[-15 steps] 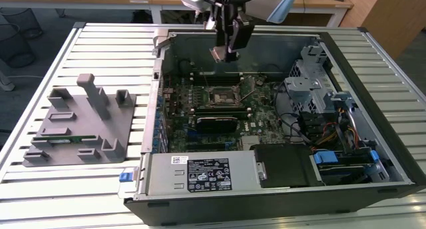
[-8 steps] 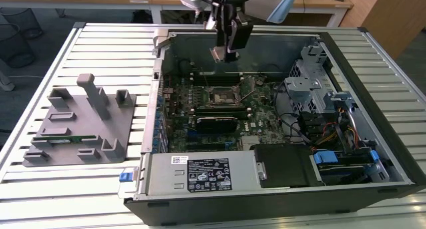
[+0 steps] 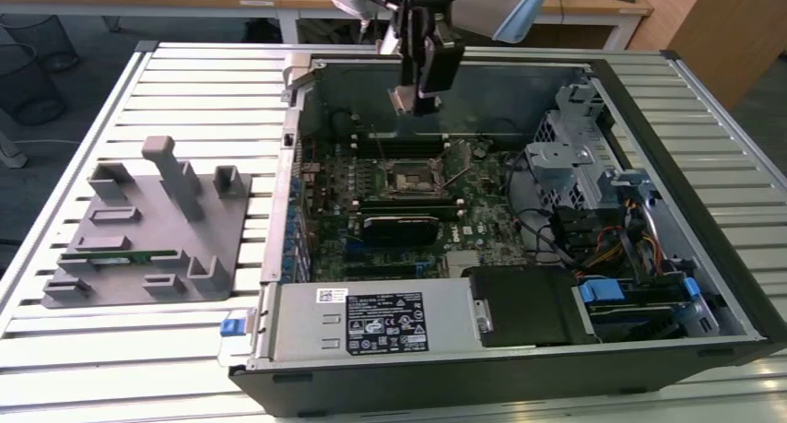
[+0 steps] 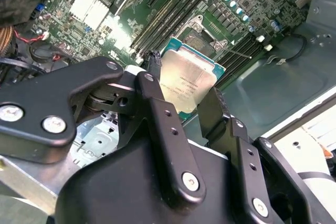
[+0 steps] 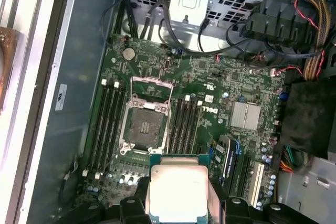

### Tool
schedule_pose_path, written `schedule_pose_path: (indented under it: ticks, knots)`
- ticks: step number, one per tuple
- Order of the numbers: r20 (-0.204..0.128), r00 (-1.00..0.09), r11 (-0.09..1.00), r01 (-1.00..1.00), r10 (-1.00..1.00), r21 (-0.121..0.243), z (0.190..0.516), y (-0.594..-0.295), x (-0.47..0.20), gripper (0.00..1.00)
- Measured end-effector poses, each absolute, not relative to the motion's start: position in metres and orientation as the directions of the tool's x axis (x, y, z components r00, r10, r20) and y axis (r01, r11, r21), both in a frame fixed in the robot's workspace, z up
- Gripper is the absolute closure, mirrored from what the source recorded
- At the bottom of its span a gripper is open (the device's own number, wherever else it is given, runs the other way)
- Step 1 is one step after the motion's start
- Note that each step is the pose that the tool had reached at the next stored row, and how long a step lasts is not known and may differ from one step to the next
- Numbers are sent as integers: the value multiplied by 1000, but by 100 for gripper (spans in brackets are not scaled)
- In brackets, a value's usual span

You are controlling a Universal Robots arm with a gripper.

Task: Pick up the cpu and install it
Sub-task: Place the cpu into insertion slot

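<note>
My gripper [image 3: 418,93] hangs above the open computer case [image 3: 295,146], shut on the cpu [image 3: 407,99]. In both wrist views the cpu [image 4: 186,85] [image 5: 177,190] is a square chip with a silver top plate and a green rim, clamped by its edges between two black fingers [image 4: 157,98]. The empty cpu socket [image 5: 144,127], with its metal frame open, lies on the green motherboard [image 5: 210,77] beneath and a little ahead of the chip. In the exterior view the socket [image 3: 406,176] sits well below the gripper, at the middle of the board.
Black memory slots [image 5: 107,121] flank the socket on both sides. A metal drive cage [image 3: 572,156] and cable bundles [image 3: 615,234] fill the case's right side in the exterior view. On the slatted table, a grey fixture [image 3: 147,229] carries a green memory stick [image 3: 117,255].
</note>
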State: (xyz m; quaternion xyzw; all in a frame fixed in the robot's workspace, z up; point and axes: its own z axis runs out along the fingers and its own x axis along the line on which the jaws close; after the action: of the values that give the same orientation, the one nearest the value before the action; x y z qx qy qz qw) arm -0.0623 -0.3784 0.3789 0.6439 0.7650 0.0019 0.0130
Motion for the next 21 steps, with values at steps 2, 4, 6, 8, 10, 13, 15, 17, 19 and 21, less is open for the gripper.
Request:
schedule_pose_path:
  ticks: [2, 4, 6, 8, 10, 13, 15, 17, 19, 21]
  knots:
    - [-18, -159, 160, 987, 987, 20, 379, -378, -62, 47]
    - [-18, -148, 148, 989, 989, 20, 379, -378, -62, 47]
    - [-18, -137, 138, 990, 990, 20, 379, -378, -62, 47]
    - [-18, -126, 126, 992, 992, 20, 379, -378, -62, 47]
    - [-18, -115, 115, 993, 993, 20, 379, -378, -62, 47]
    - [-18, -98, 98, 995, 995, 20, 378, -378, -62, 47]
    - [-18, -86, 87, 996, 996, 20, 378, -378, -62, 47]
    - [-18, -74, 75, 997, 997, 20, 378, -378, -62, 47]
    - [-18, -62, 62, 998, 998, 20, 378, -378, -62, 47]
    - [-18, -50, 50, 999, 999, 20, 378, -378, -62, 47]
